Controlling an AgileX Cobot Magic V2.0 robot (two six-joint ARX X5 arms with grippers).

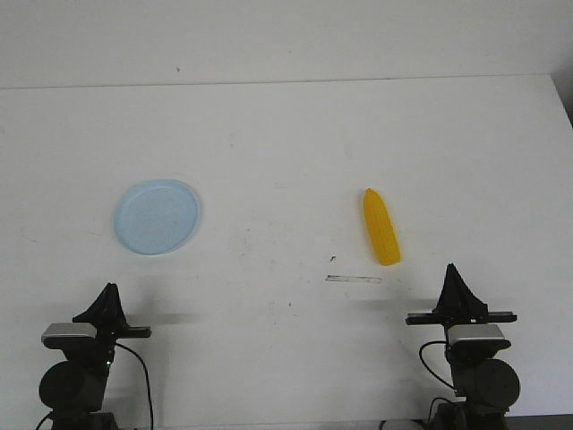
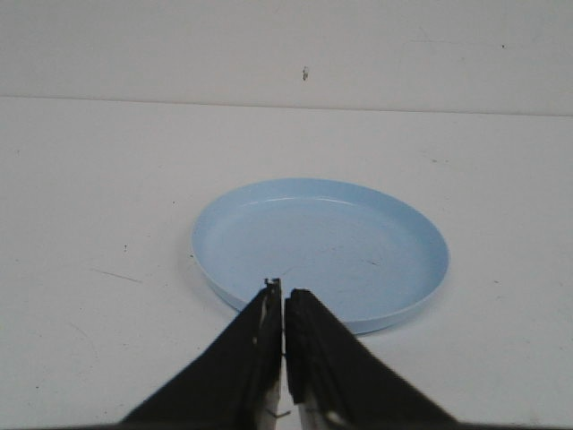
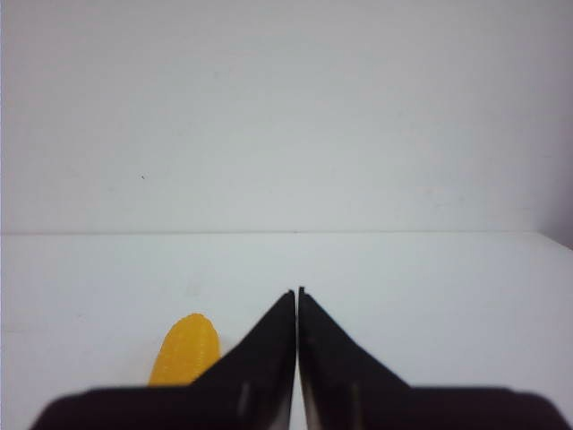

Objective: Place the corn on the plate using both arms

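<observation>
So the desk (image 1: 286,134) is sitting there plain white with a few small dark specks and scuffs, plus a thin grey streak (image 1: 354,279) just in front of the corn (image 1: 380,227). A pale wall (image 1: 286,36) is running along behind it. The corn is lying flat on the right side, pointed tip facing away from the robot. The plate (image 1: 156,217) is lying well apart on the left with nothing on it. Both arms are parked at the near edge: the left pincer (image 2: 283,288) is pressed closed, pointing at the plate, and the right pincer (image 3: 297,292) is closed too, gripping nothing, with the corn off to its left.
</observation>
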